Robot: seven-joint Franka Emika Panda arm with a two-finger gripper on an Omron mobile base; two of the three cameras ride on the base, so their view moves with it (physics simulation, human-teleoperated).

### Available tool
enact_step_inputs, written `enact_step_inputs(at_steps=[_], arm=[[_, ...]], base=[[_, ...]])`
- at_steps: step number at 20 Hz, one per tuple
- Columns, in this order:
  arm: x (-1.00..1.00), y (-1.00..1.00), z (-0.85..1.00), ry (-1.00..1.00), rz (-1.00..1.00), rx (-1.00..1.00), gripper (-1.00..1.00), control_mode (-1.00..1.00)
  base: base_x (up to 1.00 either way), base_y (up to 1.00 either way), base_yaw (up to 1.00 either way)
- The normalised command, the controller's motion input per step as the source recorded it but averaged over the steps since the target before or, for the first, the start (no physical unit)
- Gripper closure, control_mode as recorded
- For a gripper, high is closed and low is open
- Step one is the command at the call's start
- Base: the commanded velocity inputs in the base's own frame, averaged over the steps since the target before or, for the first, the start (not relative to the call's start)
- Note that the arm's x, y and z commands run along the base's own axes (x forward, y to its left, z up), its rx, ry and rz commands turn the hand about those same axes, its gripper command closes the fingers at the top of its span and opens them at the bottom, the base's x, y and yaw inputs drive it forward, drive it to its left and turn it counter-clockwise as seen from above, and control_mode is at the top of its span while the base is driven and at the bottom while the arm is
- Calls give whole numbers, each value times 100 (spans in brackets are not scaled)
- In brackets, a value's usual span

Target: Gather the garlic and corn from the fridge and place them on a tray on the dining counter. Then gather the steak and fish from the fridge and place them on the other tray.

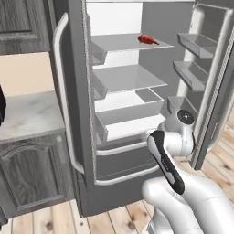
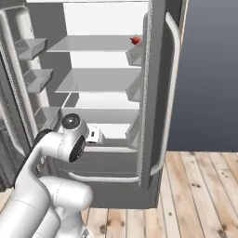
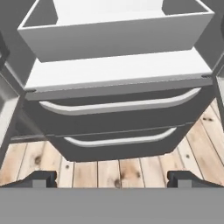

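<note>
Gripper (image 3: pixel 112 178), jaws fully open and empty, faces the fridge (image 1: pixel 87 151) drawers low down, while the fish (image 1: pixel 147 39) lies well above it on the top shelf (image 1: pixel 123 42).

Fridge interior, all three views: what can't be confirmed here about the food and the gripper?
- Small red fish on the top shelf: in the right base view the dark-grey door's edge covers most of it.
- Garlic, corn, steak: whether any remain can't be settled; the white bin's front wall hides its floor in the hand view.
- Gripper: the tips stand wide apart, nothing between them; the finger bodies are cut off by the bottom edge.
</note>
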Motion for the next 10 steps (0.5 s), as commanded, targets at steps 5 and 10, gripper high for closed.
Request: enact_step_inputs(at_steps=[5,10], arm=[[0,0,0,0,0,0,-100,100],[0,0,0,0,0,0,-100,100]], base=[[63,-5,-5],[46,-16,0]])
